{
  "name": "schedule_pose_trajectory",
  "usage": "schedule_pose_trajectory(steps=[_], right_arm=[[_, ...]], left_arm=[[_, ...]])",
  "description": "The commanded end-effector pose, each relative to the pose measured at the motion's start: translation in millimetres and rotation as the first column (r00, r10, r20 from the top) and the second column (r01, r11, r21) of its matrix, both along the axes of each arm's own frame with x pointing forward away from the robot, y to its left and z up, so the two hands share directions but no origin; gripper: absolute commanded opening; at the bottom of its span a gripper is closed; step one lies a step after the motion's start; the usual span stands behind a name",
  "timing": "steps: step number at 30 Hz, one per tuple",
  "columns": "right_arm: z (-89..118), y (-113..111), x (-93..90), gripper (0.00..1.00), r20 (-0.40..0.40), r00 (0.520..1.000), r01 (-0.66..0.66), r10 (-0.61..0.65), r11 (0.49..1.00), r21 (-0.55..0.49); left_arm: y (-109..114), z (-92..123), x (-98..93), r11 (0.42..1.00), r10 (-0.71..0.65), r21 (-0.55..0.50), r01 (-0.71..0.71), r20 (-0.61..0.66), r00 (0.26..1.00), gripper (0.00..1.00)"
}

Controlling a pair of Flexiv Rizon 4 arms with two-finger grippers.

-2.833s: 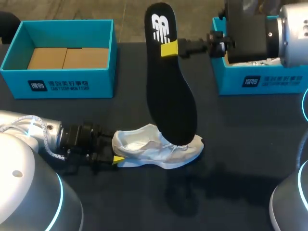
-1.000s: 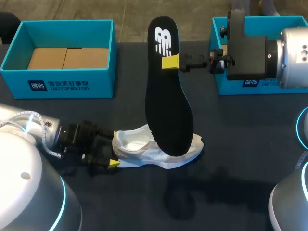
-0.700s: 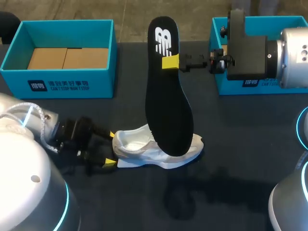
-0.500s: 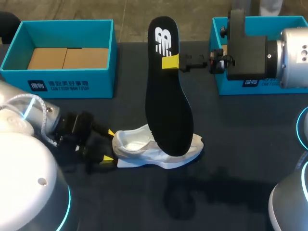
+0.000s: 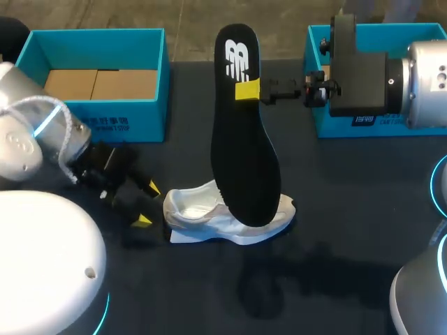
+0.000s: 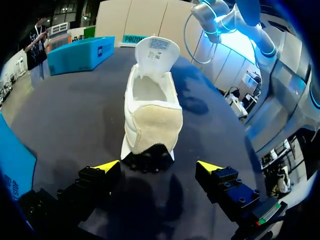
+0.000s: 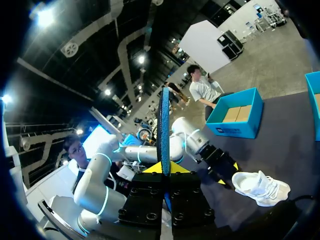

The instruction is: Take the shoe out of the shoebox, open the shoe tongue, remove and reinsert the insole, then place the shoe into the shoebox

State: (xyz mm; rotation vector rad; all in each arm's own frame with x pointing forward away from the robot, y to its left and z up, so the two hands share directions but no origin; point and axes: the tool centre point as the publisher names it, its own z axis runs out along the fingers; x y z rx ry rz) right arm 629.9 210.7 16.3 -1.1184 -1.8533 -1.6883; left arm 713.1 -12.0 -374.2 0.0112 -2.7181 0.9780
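The white shoe (image 5: 209,213) stands upright on the black table, heel toward my left arm. My left gripper (image 5: 148,204) stands open a little to the left of the heel, not touching it. In the left wrist view the shoe (image 6: 150,100) lies ahead of the open gripper (image 6: 160,167), heel nearest and tongue raised. My right gripper (image 5: 246,89) is shut on the black insole (image 5: 244,139), which hangs heel-up with its toe end over the shoe. In the right wrist view the insole (image 7: 164,125) stands edge-on between the shut gripper's (image 7: 165,170) tips, and the shoe (image 7: 260,187) lies below.
An open blue shoebox (image 5: 91,115) with a brown cardboard bottom stands at the back left, close behind my left arm. A second blue shoebox (image 5: 328,118) stands at the back right, partly hidden by my right arm.
My left gripper has drawn back from the shoe's heel and swung to the left, toward the left box. The right gripper first lowered the insole slightly, then held it still.
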Motion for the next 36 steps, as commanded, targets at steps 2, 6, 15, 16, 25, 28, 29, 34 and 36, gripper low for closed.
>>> schedule_pose_trajectory(steps=[2,6,15,16,25,28,29,34,36], right_arm=[[-1,3,1.4,0.0,0.0,1.0,0.0,0.0,1.0,0.003],[-1,3,1.4,0.0,0.0,1.0,0.0,0.0,1.0,0.003],[-1,3,1.4,0.0,0.0,1.0,0.0,0.0,1.0,0.003],[-1,3,1.4,0.0,0.0,1.0,0.0,0.0,1.0,0.003],[-1,3,1.4,0.0,0.0,1.0,0.0,0.0,1.0,0.003],[-1,3,1.4,0.0,0.0,1.0,0.0,0.0,1.0,0.003],[-1,3,1.4,0.0,0.0,1.0,0.0,0.0,1.0,0.003],[-1,3,1.4,0.0,0.0,1.0,0.0,0.0,1.0,0.003],[-1,3,1.4,0.0,0.0,1.0,0.0,0.0,1.0,0.003]], left_arm=[[-5,16,7.7,0.97,-0.087,0.227,0.09,-0.023,0.996,1.0],[-9,28,9.0,0.942,-0.131,0.308,0.137,-0.04,0.991,1.0],[-18,47,9.5,0.887,-0.171,0.429,0.172,-0.04,0.984,1.0],[-19,48,9.1,0.876,-0.173,0.451,0.173,-0.042,0.984,1.0],[-27,51,3.8,0.849,-0.195,0.492,0.193,-0.047,0.98,1.0],[-29,53,2.4,0.848,-0.203,0.493,0.195,-0.038,0.978,1.0],[-30,54,1.0,0.845,-0.208,0.497,0.198,-0.037,0.978,1.0],[-35,55,-3.9,0.839,-0.216,0.507,0.198,-0.023,0.976,1.0],[-36,56,-5.6,0.843,-0.215,0.505,0.188,-0.005,0.977,1.0]])
